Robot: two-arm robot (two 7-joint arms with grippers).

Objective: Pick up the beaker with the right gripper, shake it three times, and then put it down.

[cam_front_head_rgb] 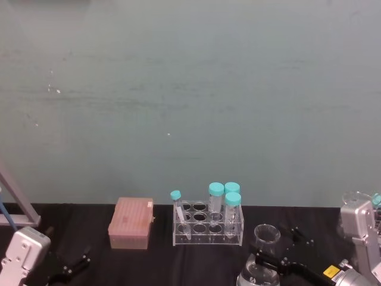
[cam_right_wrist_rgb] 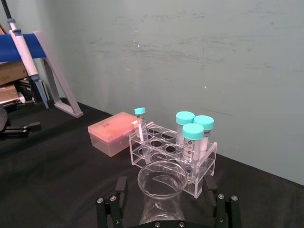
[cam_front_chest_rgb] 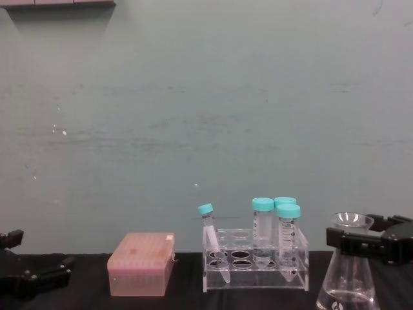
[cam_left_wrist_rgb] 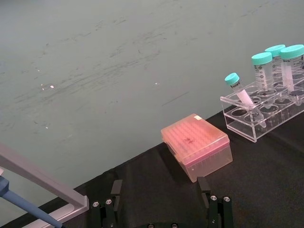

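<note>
The beaker [cam_front_head_rgb: 265,236] is a clear glass conical flask standing on the black table at the front right, just in front of the tube rack. In the right wrist view its flared rim [cam_right_wrist_rgb: 162,178] sits between the two black fingers [cam_right_wrist_rgb: 118,192], with a gap on each side. My right gripper [cam_front_head_rgb: 281,248] is open around the beaker's neck, at neck height in the chest view [cam_front_chest_rgb: 369,237], where the beaker [cam_front_chest_rgb: 347,284] stands upright. My left gripper [cam_left_wrist_rgb: 161,191] hangs open low at the front left [cam_front_head_rgb: 68,267], holding nothing.
A clear rack [cam_front_head_rgb: 208,229] with several teal-capped tubes stands mid-table, right behind the beaker. A pink tip box [cam_front_head_rgb: 131,223] sits to its left. A pipette stand [cam_right_wrist_rgb: 52,71] is at the far left. Another glass vessel [cam_front_head_rgb: 356,199] is at the right edge.
</note>
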